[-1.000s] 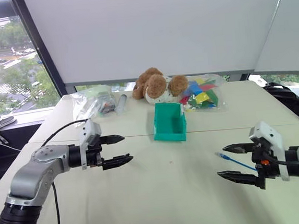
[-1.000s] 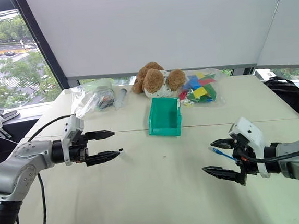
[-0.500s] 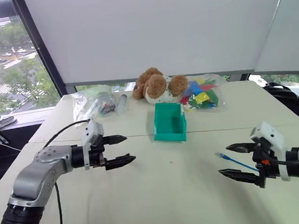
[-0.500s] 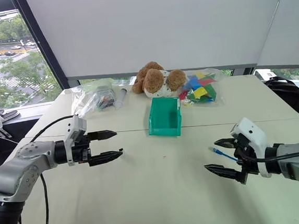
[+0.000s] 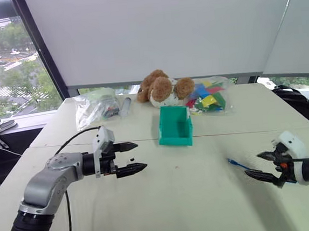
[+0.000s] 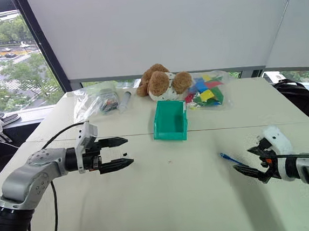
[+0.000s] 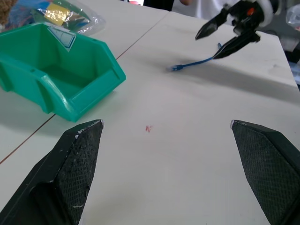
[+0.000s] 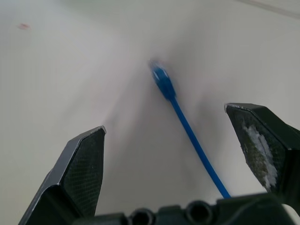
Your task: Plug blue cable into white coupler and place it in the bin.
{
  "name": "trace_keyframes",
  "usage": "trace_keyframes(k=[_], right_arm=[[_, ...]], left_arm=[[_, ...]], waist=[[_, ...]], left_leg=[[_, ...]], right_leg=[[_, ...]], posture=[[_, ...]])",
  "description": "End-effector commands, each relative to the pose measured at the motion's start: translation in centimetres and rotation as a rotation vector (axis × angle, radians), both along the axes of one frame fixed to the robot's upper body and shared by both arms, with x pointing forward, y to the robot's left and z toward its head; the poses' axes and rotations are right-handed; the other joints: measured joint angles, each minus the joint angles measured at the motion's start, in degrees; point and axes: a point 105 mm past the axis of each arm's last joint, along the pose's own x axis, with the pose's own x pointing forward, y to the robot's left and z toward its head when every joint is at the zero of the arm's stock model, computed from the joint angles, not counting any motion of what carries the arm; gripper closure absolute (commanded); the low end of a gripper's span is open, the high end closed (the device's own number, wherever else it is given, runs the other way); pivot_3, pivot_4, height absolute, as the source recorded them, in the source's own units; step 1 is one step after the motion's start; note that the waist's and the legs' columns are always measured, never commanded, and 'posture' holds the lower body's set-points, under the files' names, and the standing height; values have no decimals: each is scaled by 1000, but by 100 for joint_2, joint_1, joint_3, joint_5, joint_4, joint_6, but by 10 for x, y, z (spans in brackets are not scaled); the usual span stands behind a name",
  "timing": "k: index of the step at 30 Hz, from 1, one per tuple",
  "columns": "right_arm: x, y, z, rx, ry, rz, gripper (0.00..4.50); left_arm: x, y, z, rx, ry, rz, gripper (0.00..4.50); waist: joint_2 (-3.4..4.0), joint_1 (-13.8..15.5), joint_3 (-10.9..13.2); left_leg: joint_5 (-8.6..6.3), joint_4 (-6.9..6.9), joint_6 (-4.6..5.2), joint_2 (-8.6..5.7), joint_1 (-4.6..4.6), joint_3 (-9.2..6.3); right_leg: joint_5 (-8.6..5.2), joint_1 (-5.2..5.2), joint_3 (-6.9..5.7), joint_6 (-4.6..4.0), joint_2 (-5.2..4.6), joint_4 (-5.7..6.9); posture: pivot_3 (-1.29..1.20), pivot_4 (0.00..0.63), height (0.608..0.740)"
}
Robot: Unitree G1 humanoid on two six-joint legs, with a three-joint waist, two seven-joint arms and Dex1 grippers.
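Teal bin (image 5: 175, 126): white label inside, unreadable; blue cable (image 8: 187, 131) unmarked

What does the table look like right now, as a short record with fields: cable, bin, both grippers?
blue cable: lying flat on the table, not held
bin: open side up, nothing visible inside, near the teddy bear
right gripper: fingers open, above the cable
left gripper: fingers open, holding nothing, above the table
white coupler: cannot tell where

A big white table (image 5: 167, 201) by the windows

White blinds (image 5: 163, 28) are pulled down; green trees (image 5: 11, 85) are seen outside the window at the left.
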Motion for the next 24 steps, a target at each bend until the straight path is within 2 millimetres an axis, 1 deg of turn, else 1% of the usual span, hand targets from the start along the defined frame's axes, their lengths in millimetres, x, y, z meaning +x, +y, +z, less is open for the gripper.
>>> trace_keyframes(k=[1, 7, 12, 13, 14, 15, 18, 19, 20, 21, 23, 24], right_arm=[[8, -7, -6, -1, -33, 20, 42], [11, -18, -27, -3, 4, 28, 42], [8, -19, -41, -29, 48, 59, 42], [8, -19, -42, -27, 51, 62, 557], [8, -19, -43, -23, 53, 63, 849], [8, -19, -43, -20, 55, 63, 1310], [9, -20, -46, -22, 62, 62, 2868], [10, -20, -46, -15, 65, 58, 3315], [11, -20, -46, -10, 67, 55, 3938], [12, -20, -46, -7, 69, 54, 4417], [15, -15, -41, 5, 54, 71, 4468], [17, -9, -35, 14, 37, 91, 4468]], left_arm=[[-4, -3, 5, 6, -44, -9, 0], [-7, -3, 3, 5, -48, -3, 0], [-7, -2, 3, 5, -53, 9, 0], [-7, -2, 3, 5, -54, 9, 0], [-6, -3, 3, 5, -55, 9, 0], [-6, -3, 3, 5, -56, 9, 0], [-6, -3, 3, 7, -59, 8, 0], [-5, -3, 3, 7, -60, 9, 0], [-4, -3, 4, 7, -62, 8, 0], [-3, -3, 4, 7, -63, 8, 0], [-2, -3, 5, 8, -66, 8, 0], [0, -2, 5, 9, -68, 9, 0]], waist=[[0, -17, 0], [3, -21, -1], [2, -20, -1], [2, -20, -1], [1, -20, -2], [1, -20, -2], [0, -20, -2], [0, -20, -2], [0, -20, -2], [0, -20, -2], [0, -20, -2], [0, -21, -2]], left_leg=[[0, 0, 0, 0, 1, 0], [0, 0, 0, 1, 2, 0], [0, 1, 0, 1, 7, -1], [0, 1, 0, 1, 11, -1], [0, 1, 0, 1, 13, -1], [0, 1, 0, 1, 15, -1], [0, 6, 0, 1, 19, -1], [0, 7, 0, 1, 20, -1], [0, 7, 0, 1, 22, -1], [0, 7, 0, 1, 23, -1], [0, 7, 0, 1, 24, -1], [0, 7, 0, 1, 23, -1]], right_leg=[[0, 0, 0, 0, 0, 1], [0, 0, 1, 0, 1, 3], [0, 7, 1, 0, 1, 3], [0, 11, 1, 0, 1, 3], [0, 14, 1, 0, 1, 2], [0, 16, 1, 0, 1, 2], [0, 23, 1, 0, 1, 2], [0, 24, 1, 0, 1, 2], [0, 26, 1, 0, 1, 2], [0, 27, 1, 0, 1, 2], [0, 27, 1, 0, 1, 3], [0, 27, 1, 0, 1, 3]], posture=[[0, 150, 740], [0, 150, 740], [0, 150, 740], [0, 150, 740], [0, 150, 740], [0, 150, 740], [0, 150, 740], [0, 150, 740], [0, 150, 740], [0, 150, 740], [0, 150, 740], [0, 150, 740]])
